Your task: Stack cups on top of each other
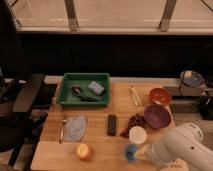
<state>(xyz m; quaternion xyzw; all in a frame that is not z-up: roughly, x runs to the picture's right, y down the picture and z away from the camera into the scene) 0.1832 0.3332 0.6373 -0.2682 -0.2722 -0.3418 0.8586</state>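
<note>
The robot's white arm (182, 149) reaches in from the lower right corner, and the end effector (142, 150) sits low over the front edge of the table (105, 152). Whether it is released or clenched, I cannot tell; it seems to touch the blue cup (130, 152), which stands just to its left. The white cup (137, 134) stands upright just behind the end effector, apart from the blue one, so the cups are not stacked. Farther back and to its right is the purple bowl (157, 116), and beyond that the red bowl (160, 96). A bunch of grapes (134, 121) lies beside the white cup. Well to the end effector's left are an orange (83, 150), a black remote (112, 124) and a folded cloth (76, 128). The green tray (84, 100) lies far back on the left.
</note>
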